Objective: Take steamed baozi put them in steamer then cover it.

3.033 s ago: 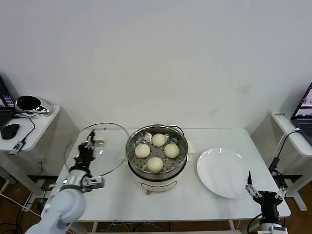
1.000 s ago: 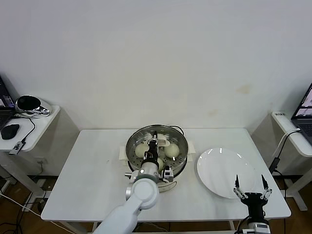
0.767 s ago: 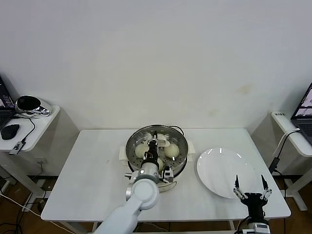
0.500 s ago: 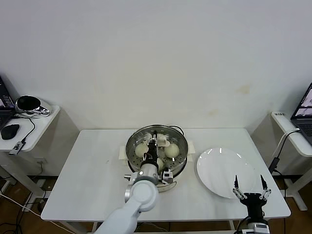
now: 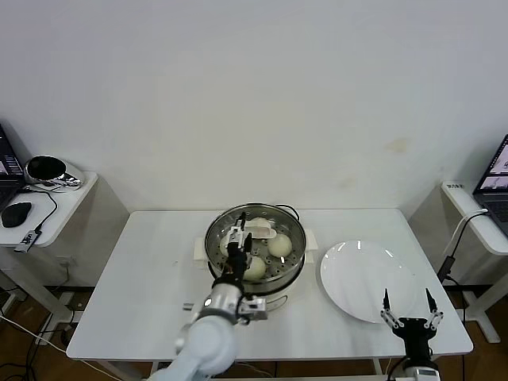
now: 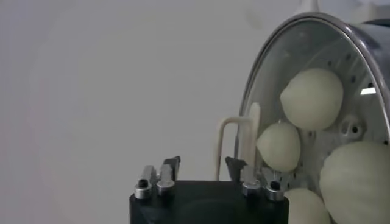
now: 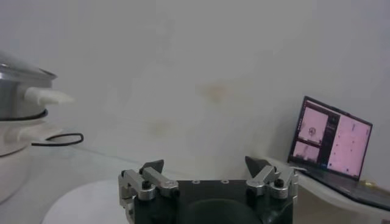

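Observation:
The steamer (image 5: 298,252) stands mid-table with the glass cover (image 5: 260,232) resting on it. Steamed baozi (image 5: 279,245) show through the glass. In the left wrist view the cover's metal rim (image 6: 286,36) and cream bar handle (image 6: 236,143) are close ahead, with baozi (image 6: 311,98) behind the glass. My left gripper (image 5: 236,243) (image 6: 203,165) is open at the cover's front-left, its fingers apart from the handle. My right gripper (image 5: 406,306) (image 7: 205,164) is open and holds nothing, near the table's front right edge.
A white plate (image 5: 361,278) lies right of the steamer, just beyond the right gripper. Side tables flank the main table: a mouse (image 5: 16,213) on the left one, a laptop (image 5: 496,186) (image 7: 332,143) on the right one. A black cable (image 7: 58,141) runs behind the steamer.
The left gripper brought the cover from the left onto the steamer, then opened, let go of the handle and drew back a little. The right arm has moved down a little.

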Robot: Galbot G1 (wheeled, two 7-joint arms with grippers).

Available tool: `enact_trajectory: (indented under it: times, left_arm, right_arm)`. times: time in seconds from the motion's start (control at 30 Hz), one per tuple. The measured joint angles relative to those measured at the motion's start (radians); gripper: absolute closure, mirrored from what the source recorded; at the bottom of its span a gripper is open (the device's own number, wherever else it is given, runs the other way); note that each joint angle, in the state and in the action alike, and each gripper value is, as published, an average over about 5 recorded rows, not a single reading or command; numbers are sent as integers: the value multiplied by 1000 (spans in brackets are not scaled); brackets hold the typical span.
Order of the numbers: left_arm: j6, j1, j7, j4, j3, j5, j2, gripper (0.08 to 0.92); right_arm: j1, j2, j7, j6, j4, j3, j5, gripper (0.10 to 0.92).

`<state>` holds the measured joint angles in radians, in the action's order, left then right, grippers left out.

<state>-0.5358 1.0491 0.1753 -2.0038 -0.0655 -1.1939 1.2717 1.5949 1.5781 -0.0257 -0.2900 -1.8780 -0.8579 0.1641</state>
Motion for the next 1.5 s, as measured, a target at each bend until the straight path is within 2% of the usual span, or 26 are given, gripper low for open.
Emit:
enact_trajectory:
  times: [0.17, 0.43, 0.63, 0.83, 1.03, 1.5]
  left_arm:
    - [70, 130, -87, -113, 93, 204, -41, 186]
    - [245, 380, -246, -199, 323, 671, -50, 177]
    - [364, 548, -309, -211, 435, 993, -46, 177]
    - [463, 680, -326, -194, 488, 1197, -23, 177]
    - [518, 764, -321, -184, 523, 1312, 8, 177]
    - [552, 831, -298, -139, 586, 1409, 35, 177]
  right_arm:
    - [8, -1, -7, -1, -2, 6, -5, 203]
    - [41, -38, -34, 11, -22, 31, -51, 203]
    - [87, -104, -70, 50, -48, 67, -143, 203]
    - [137, -160, -111, 94, -81, 110, -220, 203]
    - [165, -185, -128, 115, -93, 159, -257, 203]
    - [196, -193, -121, 182, -122, 246, -258, 203]
